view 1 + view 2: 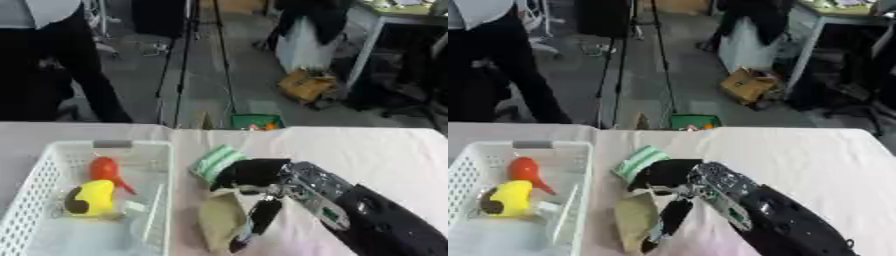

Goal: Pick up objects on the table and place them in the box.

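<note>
My right hand (255,176) comes in from the lower right, its black and silver arm slanting across the pale tablecloth (376,150). The hand hangs over two things just right of the white basket (39,185). Under and beyond the upper finger lies a green-and-white striped packet (214,162), soft-looking and oblong, its long axis slanting from near-left to far-right, the far end pointing away from me. Below it sits a tan pouch (223,220), bulky, matte and roughly box-shaped, with its long axis running almost straight toward me and its narrow end pointing toward me. My fingers (262,212) reach down along the pouch's right edge and seem to touch it; whether they are curled round it I cannot tell. The basket is latticed plastic with a grey handle tab on its far rim. In it lie a smooth red pear-shaped piece (105,169), stem end toward me, and a glossy yellow rounded toy (92,197) with a dark patch on its left side.
</note>
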Robot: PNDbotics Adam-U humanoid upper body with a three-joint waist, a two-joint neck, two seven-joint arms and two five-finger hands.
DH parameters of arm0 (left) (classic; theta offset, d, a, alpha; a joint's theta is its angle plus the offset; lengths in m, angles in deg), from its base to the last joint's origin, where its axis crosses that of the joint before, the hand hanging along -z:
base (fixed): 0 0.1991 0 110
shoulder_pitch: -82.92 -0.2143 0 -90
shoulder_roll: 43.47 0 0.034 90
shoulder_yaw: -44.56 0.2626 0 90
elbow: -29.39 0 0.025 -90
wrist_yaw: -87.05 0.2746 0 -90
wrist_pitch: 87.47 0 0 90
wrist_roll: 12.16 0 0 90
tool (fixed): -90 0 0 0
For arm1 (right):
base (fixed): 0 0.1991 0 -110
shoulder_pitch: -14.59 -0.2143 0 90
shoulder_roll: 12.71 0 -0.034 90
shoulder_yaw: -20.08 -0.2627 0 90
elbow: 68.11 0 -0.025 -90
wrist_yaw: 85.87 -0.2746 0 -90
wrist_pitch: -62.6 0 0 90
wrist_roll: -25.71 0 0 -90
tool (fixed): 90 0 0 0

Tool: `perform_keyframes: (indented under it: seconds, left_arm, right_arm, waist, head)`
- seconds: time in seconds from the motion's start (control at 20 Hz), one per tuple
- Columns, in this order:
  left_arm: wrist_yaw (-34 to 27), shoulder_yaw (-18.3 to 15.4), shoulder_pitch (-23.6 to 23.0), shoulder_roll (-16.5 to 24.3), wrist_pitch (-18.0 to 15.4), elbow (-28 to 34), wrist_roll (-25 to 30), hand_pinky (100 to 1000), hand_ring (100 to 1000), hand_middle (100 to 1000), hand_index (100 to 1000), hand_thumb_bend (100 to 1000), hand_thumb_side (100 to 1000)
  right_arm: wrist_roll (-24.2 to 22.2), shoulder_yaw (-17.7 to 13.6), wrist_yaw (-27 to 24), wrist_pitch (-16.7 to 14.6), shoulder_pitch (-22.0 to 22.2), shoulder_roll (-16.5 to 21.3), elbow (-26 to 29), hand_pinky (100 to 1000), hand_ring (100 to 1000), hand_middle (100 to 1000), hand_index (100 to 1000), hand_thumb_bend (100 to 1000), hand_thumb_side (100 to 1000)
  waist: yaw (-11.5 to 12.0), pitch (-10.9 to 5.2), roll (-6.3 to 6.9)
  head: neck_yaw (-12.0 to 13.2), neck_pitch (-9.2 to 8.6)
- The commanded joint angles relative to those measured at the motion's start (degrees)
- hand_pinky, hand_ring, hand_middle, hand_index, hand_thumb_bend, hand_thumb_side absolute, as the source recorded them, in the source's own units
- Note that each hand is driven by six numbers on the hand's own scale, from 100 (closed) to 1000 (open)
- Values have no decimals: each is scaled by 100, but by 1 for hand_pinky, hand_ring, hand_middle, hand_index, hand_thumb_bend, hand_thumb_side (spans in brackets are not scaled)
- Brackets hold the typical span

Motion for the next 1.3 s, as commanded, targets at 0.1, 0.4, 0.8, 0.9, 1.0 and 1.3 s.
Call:
perform_keyframes:
  seconds: [0.1,0.4,0.8,0.9,1.0,1.3]
  left_arm:
    - [-15,4,70,26,11,85,24,952,935,1000,922,100,1000]
    - [-17,6,73,19,15,85,26,953,935,1000,922,100,1000]
    - [-26,12,79,17,20,85,40,953,935,1000,921,100,1000]
    - [-29,13,79,15,20,85,42,953,934,1000,920,100,1000]
    - [-31,13,79,14,22,85,46,953,934,1000,919,100,1000]
    - [-36,11,85,11,23,85,46,953,933,1000,918,100,1000]
  right_arm:
    - [-54,-101,2,-35,-123,39,-12,995,983,880,962,839,744]
    - [-26,-100,4,-22,-127,3,-44,987,971,801,924,794,732]
    - [110,-93,124,-15,-137,-13,-58,970,947,709,864,746,699]
    - [111,-92,143,-25,-134,-15,-65,953,921,704,858,719,685]
    - [102,-91,163,-28,-131,-18,-76,950,916,689,850,703,675]
    - [89,-88,171,-34,-120,-28,-85,932,894,615,801,652,648]
  waist:
    - [11,-91,14]
    - [26,-87,3]
    - [22,-91,-6]
    - [21,-91,-8]
    - [23,-90,-11]
    - [23,-90,-12]
  head:
    - [-39,-47]
    - [-47,-51]
    - [-53,-46]
    - [-53,-49]
    - [-55,-57]
    - [-56,-61]
